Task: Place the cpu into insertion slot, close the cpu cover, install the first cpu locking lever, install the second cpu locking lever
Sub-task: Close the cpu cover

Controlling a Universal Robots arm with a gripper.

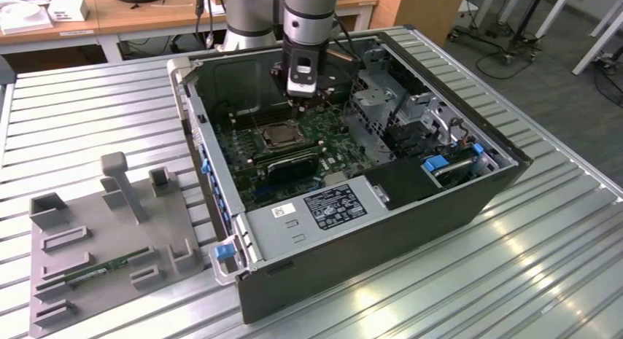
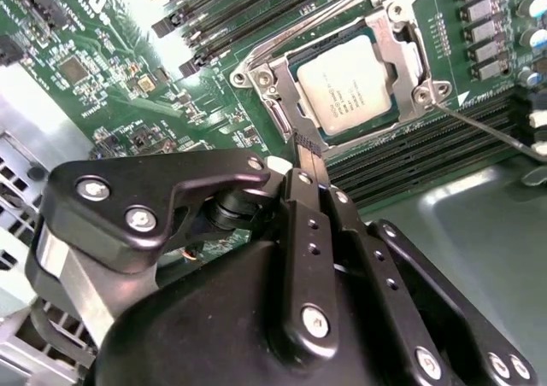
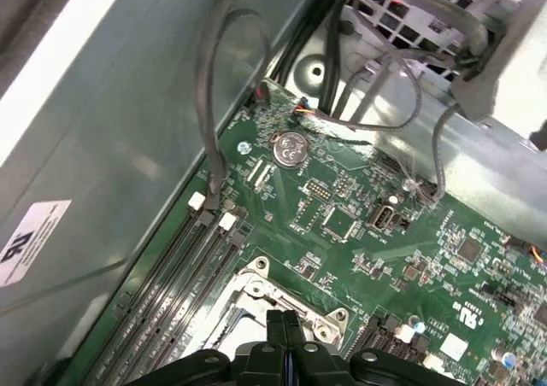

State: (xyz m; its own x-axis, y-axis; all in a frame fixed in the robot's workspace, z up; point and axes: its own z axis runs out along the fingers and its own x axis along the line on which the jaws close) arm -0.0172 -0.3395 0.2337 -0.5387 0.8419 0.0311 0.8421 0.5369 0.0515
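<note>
The cpu [image 2: 355,83] lies flat in the insertion slot [image 1: 259,135] on the green motherboard, its dull metal top showing through the cut-out of the cpu cover [image 2: 403,51]. The cover lies down over it. A thin wire locking lever [image 2: 487,128] sticks out from one socket corner, across the memory slots. My gripper [image 2: 308,145] hangs just beside the socket edge, shut with nothing between its fingers. In the exterior view the gripper [image 1: 302,91] hovers inside the open case, above and behind the socket.
Long black memory slots [image 2: 231,14] flank the socket. Loose cables [image 3: 214,104] and a coin battery [image 3: 289,149] lie near the case wall. The power supply [image 1: 331,204] fills the case's near end. A grey fixture [image 1: 107,237] holding a green memory stick [image 1: 98,270] sits at the exterior view's left.
</note>
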